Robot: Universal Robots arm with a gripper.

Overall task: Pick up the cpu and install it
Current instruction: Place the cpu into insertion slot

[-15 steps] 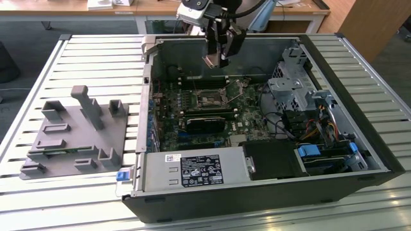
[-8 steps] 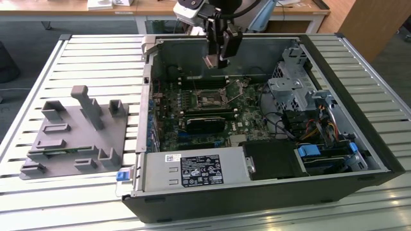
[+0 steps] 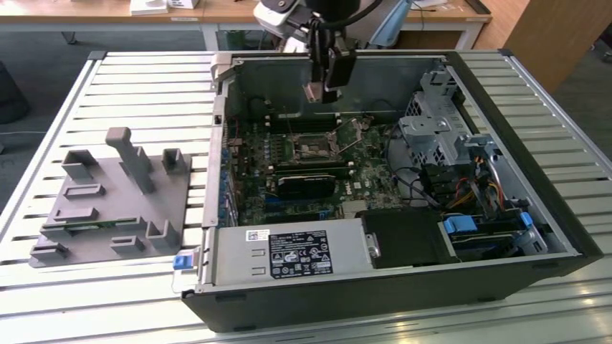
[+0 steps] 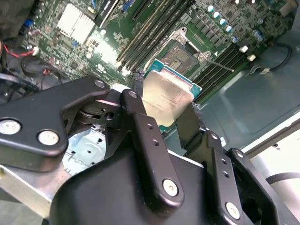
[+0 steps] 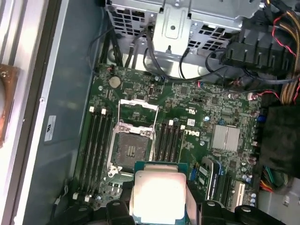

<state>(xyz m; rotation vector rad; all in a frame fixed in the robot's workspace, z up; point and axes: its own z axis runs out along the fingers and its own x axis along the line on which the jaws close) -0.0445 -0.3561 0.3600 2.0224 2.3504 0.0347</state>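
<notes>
My gripper (image 3: 322, 92) hangs over the back part of the open computer case (image 3: 478, 93), shut on the cpu (image 3: 312, 91). In both wrist views the cpu (image 4: 166, 96) (image 5: 158, 191) is a flat square chip with a silvery top and a green rim, clamped by its edges between the black fingers (image 4: 140, 122). The open socket (image 3: 313, 149) lies on the motherboard below and slightly ahead of the chip. Its frame is lifted and its contact field is bare (image 4: 180, 52) (image 5: 133, 146). The cpu is held above the board and apart from the socket.
Memory slots (image 5: 96, 145) flank the socket. A black card (image 3: 306, 185), a power supply (image 3: 287, 254), a metal drive cage (image 3: 435, 136) and cables (image 3: 459, 190) crowd the case. A grey fixture (image 3: 105, 208) stands on the slatted table (image 3: 57, 301) at the exterior view's left.
</notes>
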